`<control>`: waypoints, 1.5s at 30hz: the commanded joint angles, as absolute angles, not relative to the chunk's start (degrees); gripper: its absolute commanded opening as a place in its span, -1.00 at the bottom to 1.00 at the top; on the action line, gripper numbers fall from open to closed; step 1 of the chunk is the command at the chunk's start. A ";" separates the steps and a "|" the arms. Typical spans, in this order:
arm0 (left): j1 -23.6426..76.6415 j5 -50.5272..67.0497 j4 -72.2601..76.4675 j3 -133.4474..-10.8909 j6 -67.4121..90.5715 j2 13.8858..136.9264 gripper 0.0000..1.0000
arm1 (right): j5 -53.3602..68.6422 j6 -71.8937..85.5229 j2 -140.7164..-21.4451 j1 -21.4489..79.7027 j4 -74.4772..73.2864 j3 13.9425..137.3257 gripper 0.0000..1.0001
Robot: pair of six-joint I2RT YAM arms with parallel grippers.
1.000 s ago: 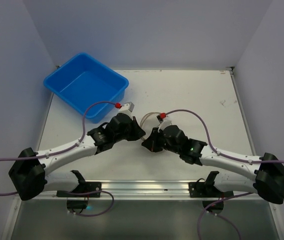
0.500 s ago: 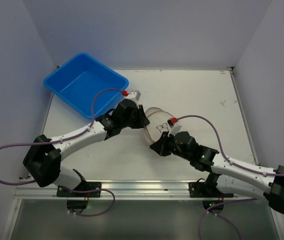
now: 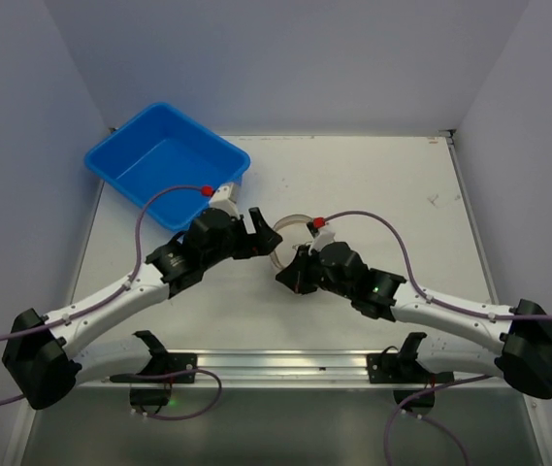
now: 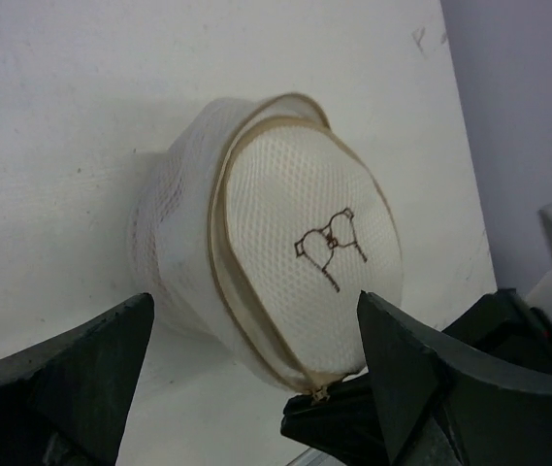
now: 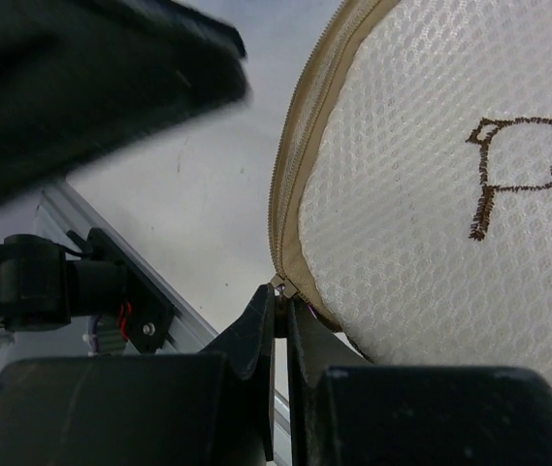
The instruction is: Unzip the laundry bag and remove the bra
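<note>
The laundry bag [image 4: 305, 243], a cream-white mesh drum with a black bra outline on its round face, stands upright on the table [image 3: 373, 184] between my two grippers [image 3: 288, 233]. My left gripper [image 4: 254, 299] is open; its fingers straddle the bag's lower edge without touching it, and from above it sits just left of the bag [image 3: 259, 233]. My right gripper [image 5: 280, 301] is shut on the small metal zipper pull [image 5: 277, 283] at the bag's tan zipper band, seen also from the left wrist [image 4: 319, 393]. The bra is hidden.
A blue tub [image 3: 164, 165] sits at the table's back left corner, close behind the left arm. The metal rail [image 3: 285, 364] that carries both arm bases runs along the near edge. Walls close in the table's sides and back.
My left gripper has opened and let go of the bag, drawing back a little to the left. The right gripper stays shut on the zipper pull and has swung back near the bag's lower edge.
</note>
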State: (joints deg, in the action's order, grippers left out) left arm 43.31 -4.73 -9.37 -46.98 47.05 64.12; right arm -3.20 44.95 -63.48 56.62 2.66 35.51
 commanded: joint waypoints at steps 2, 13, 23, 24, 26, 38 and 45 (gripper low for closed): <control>46.05 -3.34 -7.56 -42.63 50.88 66.96 0.71 | -2.37 43.68 -65.21 56.87 5.89 39.02 -1.00; 46.76 -3.60 -6.24 -46.49 49.57 72.86 -0.97 | -2.90 43.07 -60.48 56.87 1.94 35.34 -1.00; 43.16 -4.04 -8.00 -45.70 48.16 71.54 -1.00 | -6.68 44.56 -47.74 56.78 -3.87 24.79 -1.00; 43.07 -3.69 -8.09 -45.70 48.16 71.80 -1.00 | -6.51 44.47 -47.46 56.78 -4.39 24.52 -1.00; 42.98 -3.34 -7.82 -45.27 48.51 71.81 -1.00 | -6.50 44.39 -47.37 56.78 -4.92 24.52 -1.00; 41.93 -4.13 -15.54 -51.31 42.82 66.88 1.00 | 3.34 29.54 -52.82 56.69 -12.74 29.80 -1.00; 41.13 -0.27 -15.30 -56.68 38.15 73.12 0.98 | 0.09 29.96 -44.66 56.78 -26.16 31.81 0.10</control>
